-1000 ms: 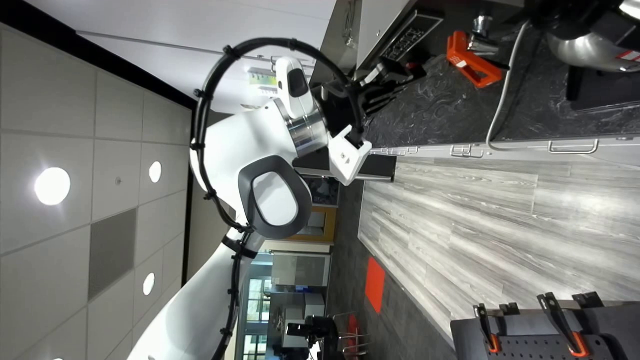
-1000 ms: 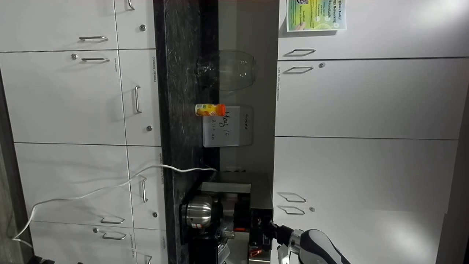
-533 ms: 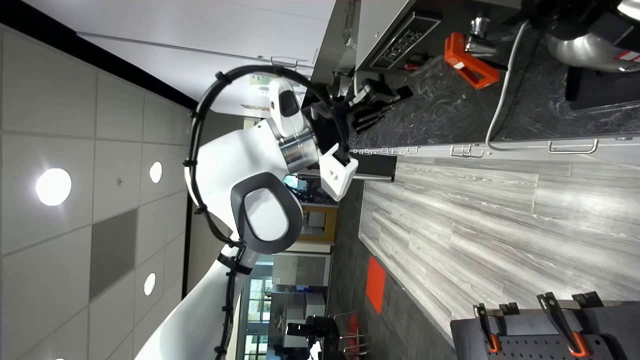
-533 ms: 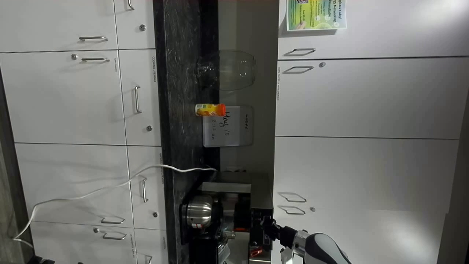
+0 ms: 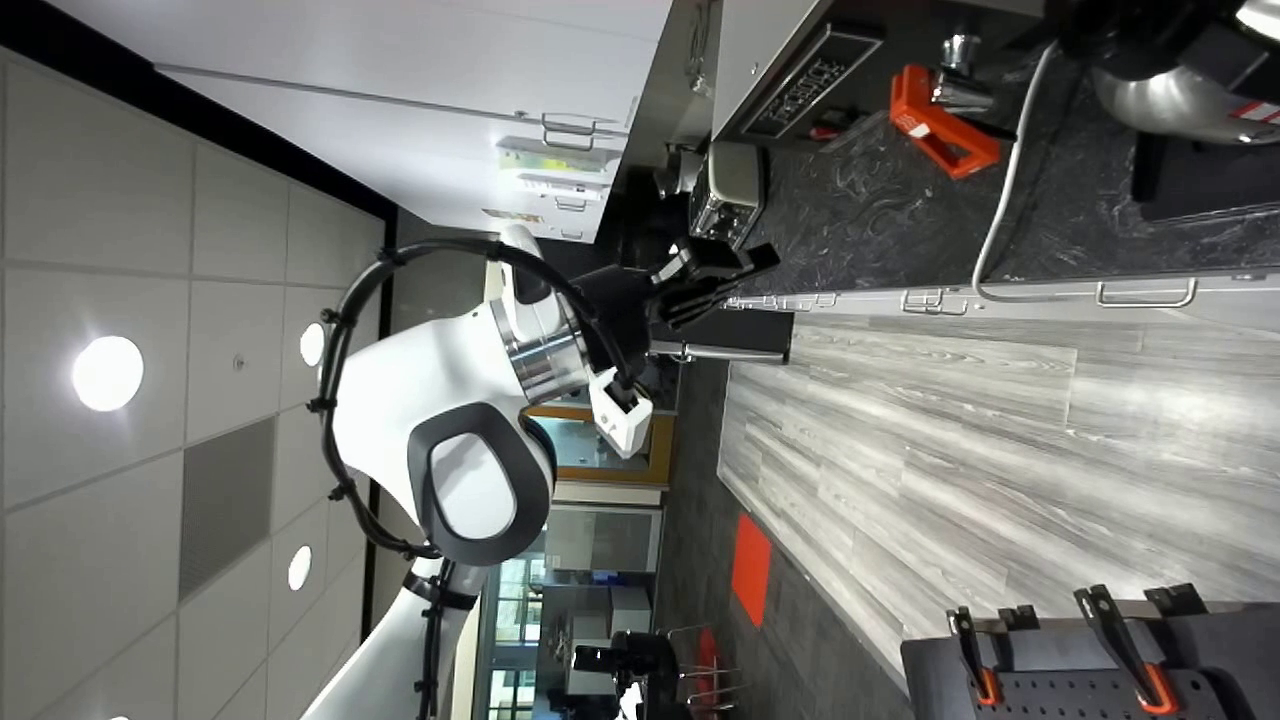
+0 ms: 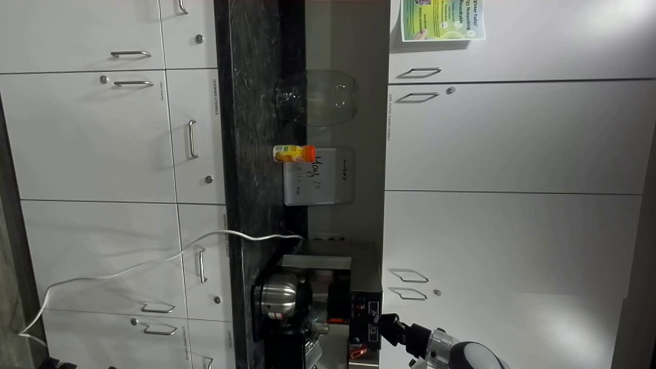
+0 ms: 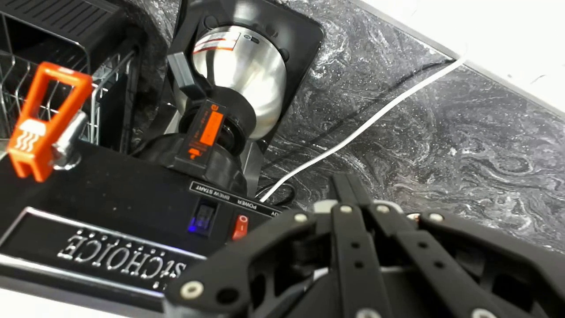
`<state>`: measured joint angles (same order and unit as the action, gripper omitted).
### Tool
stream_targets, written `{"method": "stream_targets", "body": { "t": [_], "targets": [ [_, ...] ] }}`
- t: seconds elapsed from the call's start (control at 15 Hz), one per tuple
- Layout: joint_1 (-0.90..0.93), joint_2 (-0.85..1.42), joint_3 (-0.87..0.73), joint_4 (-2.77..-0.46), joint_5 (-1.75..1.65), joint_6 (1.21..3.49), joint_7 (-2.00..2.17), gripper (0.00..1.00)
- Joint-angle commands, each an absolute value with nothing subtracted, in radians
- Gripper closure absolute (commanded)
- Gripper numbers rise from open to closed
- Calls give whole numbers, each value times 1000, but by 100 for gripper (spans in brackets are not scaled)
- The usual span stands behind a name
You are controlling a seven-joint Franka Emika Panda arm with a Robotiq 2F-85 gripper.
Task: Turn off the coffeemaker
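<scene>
Marbled countertop [image 7: 432, 141], coffeemaker [image 7: 145, 194] upright, front [image 6: 360, 323] outward

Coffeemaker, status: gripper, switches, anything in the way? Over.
Gripper shut, holding nothing. Coffeemaker: blue light lit at brew-start switch; red power switch, position unclear, gripper off it. No obstruction seen between them.

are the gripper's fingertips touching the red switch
No, the wrist view shows the fingertips off to the side, apart from the red switch.

Floored in grey planks [image 5: 950, 430], topped by pale ceiling panels [image 5: 95, 160], lit by round lamps [image 5: 107, 373], lined with white cupboards [image 6: 512, 143] above and below a dark marbled counter [image 6: 256, 102], glazed by far windows [image 5: 518, 600].
</scene>
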<state>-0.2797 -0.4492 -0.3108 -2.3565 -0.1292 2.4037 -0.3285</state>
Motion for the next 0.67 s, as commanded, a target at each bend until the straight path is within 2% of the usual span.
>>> {"method": "stream_targets", "body": {
  "t": [0.0,0.07,0.13,0.2,0.27,0.47,0.6],
  "targets": [
    [-290,-502,-288,-2377,-158,2352,-277,100],
    [-291,-506,-286,-2377,-162,2345,-269,98],
    [-291,-510,-284,-2378,-165,2340,-264,73],
    [-272,-482,-308,-2363,-144,2366,-301,98],
    [-272,-486,-307,-2365,-146,2364,-298,94],
    [-273,-489,-306,-2367,-147,2364,-292,74],
    [-273,-489,-306,-2367,-147,2364,-290,73]
  ]
}}
